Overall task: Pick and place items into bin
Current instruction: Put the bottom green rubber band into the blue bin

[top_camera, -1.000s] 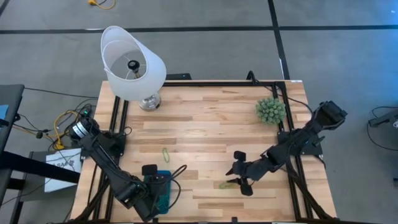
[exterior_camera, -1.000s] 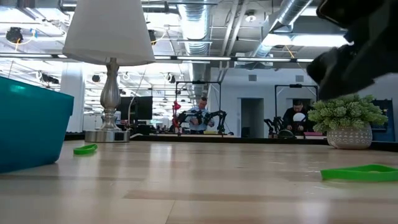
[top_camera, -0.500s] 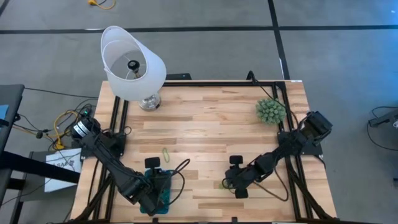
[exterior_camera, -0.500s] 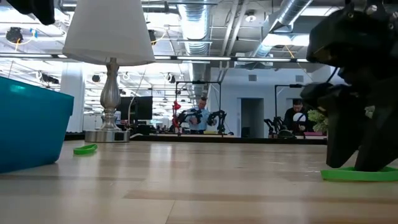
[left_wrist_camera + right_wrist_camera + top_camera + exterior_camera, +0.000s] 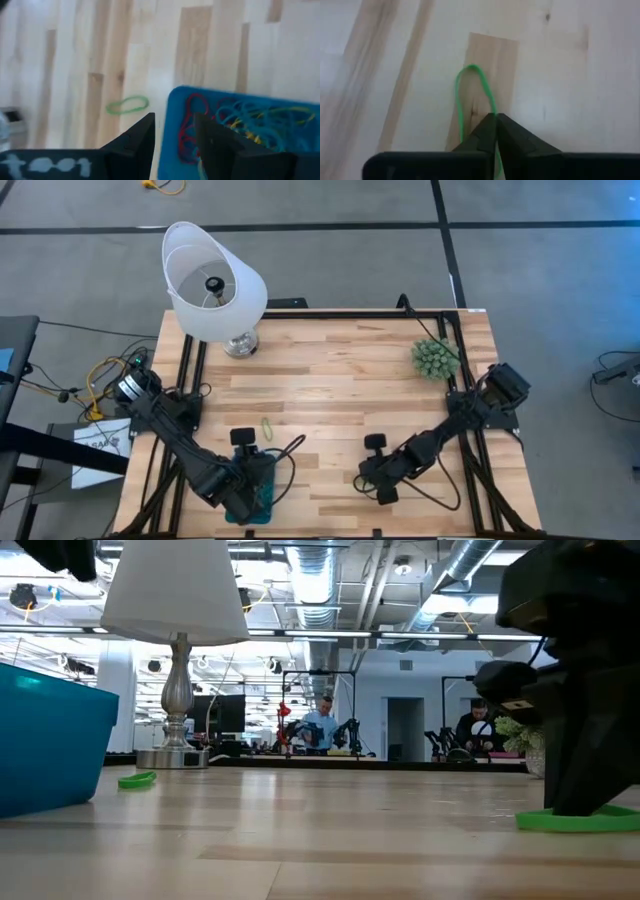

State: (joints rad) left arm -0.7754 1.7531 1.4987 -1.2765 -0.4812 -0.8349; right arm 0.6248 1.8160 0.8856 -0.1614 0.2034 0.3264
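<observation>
My right gripper (image 5: 495,120) is down on the table (image 5: 330,380) near its front edge, right of centre, with its fingers pressed together on a green rubber band (image 5: 470,97). From the right wrist camera, the tips meet right on the band's loop, which lies flat on the wood ahead of them. In the low view the same band (image 5: 580,821) sits on the boards under the dark gripper (image 5: 585,802).

My left gripper (image 5: 174,131) hangs over the blue bin (image 5: 235,107) at the front left of the table, fingers slightly spread and holding nothing. The bin holds a tangle of red, yellow and blue-grey bands (image 5: 235,125). Another green band (image 5: 267,427) lies loose on the wood just beyond the bin, toward the lamp (image 5: 215,285) at the far left corner. A spiky green plant ball (image 5: 436,358) sits at the far right.
</observation>
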